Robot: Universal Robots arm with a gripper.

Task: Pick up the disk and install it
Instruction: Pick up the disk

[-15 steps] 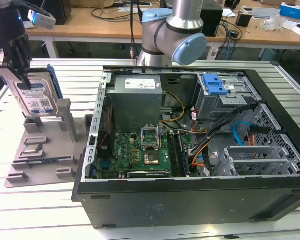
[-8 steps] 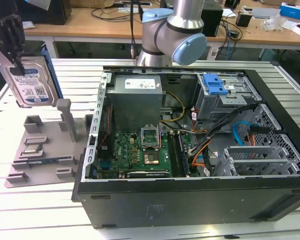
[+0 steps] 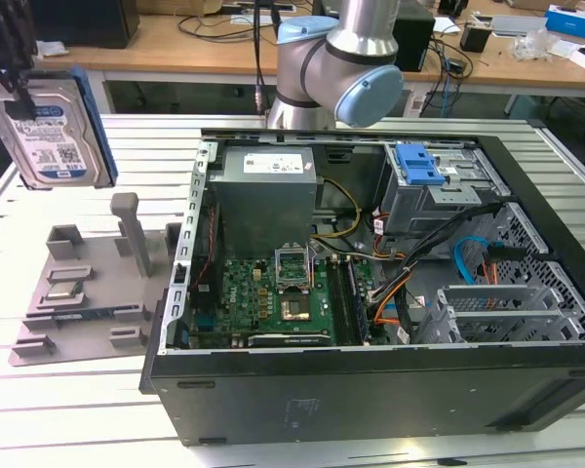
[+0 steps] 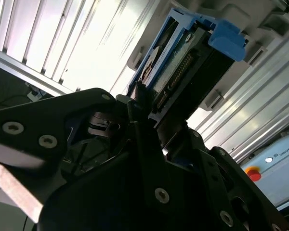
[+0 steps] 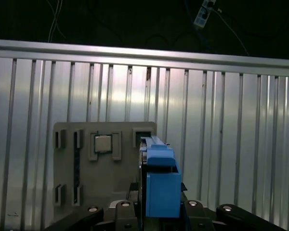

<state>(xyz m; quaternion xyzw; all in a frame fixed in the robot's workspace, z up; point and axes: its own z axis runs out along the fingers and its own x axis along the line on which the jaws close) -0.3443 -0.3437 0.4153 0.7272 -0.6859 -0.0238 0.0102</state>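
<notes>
The disk [image 3: 54, 127], a silver hard drive with a blue-and-white label and a blue frame, hangs upright in the air at the exterior view's left, above the grey fixture plate [image 3: 78, 292]. My gripper [image 3: 15, 88] is shut on its upper edge, the black fingers clamping it from both sides. In the second wrist view the disk [image 4: 183, 72] juts out from between the fingers [image 4: 135, 115], connector end showing. In the first wrist view its blue frame [image 5: 159, 183] stands edge-on in my gripper [image 5: 156, 209], over the plate [image 5: 72, 173].
An open computer case [image 3: 370, 390] lies to the exterior view's right of the plate, with the motherboard [image 3: 273, 302], a grey power supply [image 3: 268, 195], a drive cage with a blue latch [image 3: 416, 164] and loose cables. A chip [image 5: 103, 143] sits on the plate. The arm's base [image 3: 331, 68] stands behind the case.
</notes>
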